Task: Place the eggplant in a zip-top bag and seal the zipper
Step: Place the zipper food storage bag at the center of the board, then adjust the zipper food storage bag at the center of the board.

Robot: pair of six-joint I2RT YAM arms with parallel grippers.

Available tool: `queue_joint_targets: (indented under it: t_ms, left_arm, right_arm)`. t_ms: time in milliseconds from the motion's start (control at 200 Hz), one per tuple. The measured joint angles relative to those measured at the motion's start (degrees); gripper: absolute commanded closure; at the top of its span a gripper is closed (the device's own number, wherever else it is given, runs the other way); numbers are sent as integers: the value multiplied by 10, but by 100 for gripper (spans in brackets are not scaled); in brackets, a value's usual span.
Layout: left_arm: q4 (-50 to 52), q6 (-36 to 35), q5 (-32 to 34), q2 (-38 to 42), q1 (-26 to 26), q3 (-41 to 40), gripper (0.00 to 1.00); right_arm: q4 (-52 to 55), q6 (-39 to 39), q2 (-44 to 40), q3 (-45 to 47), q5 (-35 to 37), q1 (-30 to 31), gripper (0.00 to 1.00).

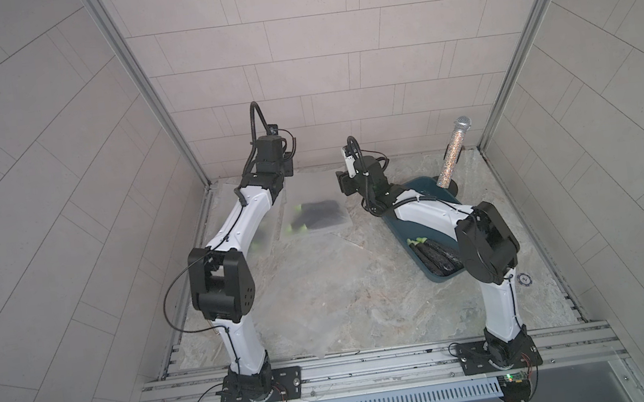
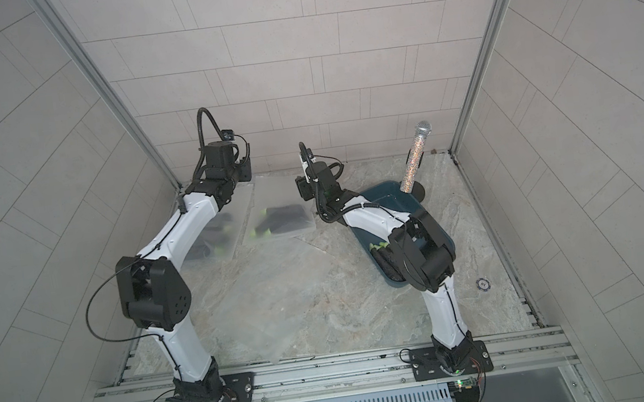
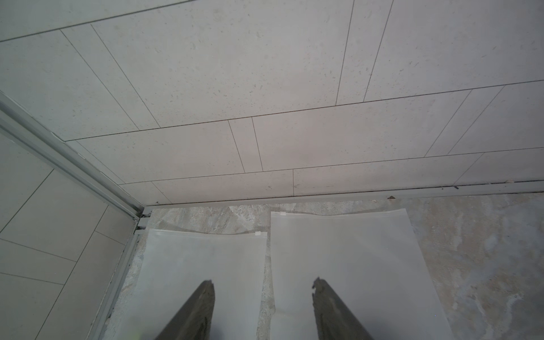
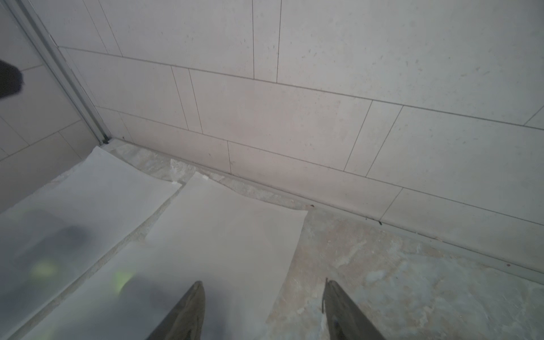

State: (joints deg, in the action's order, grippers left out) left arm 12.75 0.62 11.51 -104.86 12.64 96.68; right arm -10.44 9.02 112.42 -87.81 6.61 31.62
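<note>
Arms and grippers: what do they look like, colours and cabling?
Both alike: left arm and right arm have white link shells, black joint housings, thin black cables along them and a ribbed black hose at the wrist. The left gripper and right gripper carry dark tapered fingers.

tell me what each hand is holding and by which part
Nothing is held. The left hand and the right hand are both open and empty; the bag lies free on the table.
</note>
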Motion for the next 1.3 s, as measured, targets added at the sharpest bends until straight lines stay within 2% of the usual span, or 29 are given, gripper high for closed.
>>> queue_joint_targets:
  t_ms: [160,295,385,590,765,956,1161,1301]
  left_arm:
    - [25,49,-20,75,2,-63,41]
    - [63,110,-42,135,3,-140,41]
    - [97,150,-57,167,3,-193,41]
    - [166,216,-105,241,-10,-286,41]
    - [186,253,-165,290,-68,-336,41]
    - [210,270,-198,294,-120,-343,41]
    - [219,269,-222,294,-122,-343,41]
    - [219,268,-238,295,-119,-346,41]
  right_arm:
    - [19,2,-99,92,-25,18,33]
    - [37,-3,-169,170,-72,70,31]
    - [53,-14,-187,216,-104,108,30]
    - [103,-36,-174,259,-139,184,24]
    - [116,-49,-122,231,-125,233,20]
    - [133,-56,-70,191,-97,263,19]
    - [151,-52,-14,152,-54,285,19]
    - [175,-16,-6,149,-9,282,22]
